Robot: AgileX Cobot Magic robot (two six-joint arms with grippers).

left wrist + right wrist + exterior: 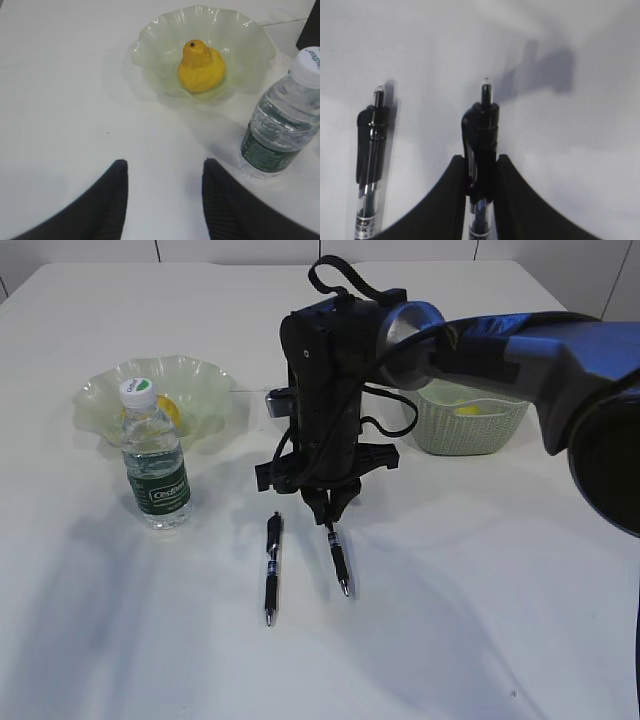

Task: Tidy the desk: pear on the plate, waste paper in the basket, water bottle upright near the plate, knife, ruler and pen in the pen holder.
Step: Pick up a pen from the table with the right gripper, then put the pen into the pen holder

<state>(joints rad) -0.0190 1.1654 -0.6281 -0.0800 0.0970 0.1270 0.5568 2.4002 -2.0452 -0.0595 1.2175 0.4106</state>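
Desk (480, 590) in your exterior view carries two black pens: the right gripper (330, 508) clamps one pen (340, 560), the other pen (271, 568) lies just beside it; the water bottle (155, 462) stands upright before the plate (205, 390), the basket (470, 425) far right. Your left wrist view shows the left gripper (165, 200) with jaws apart, holding nothing, and the pear (201, 67) on the plate. Your right wrist view confirms fingers (512, 200) pinching the pen's barrel.
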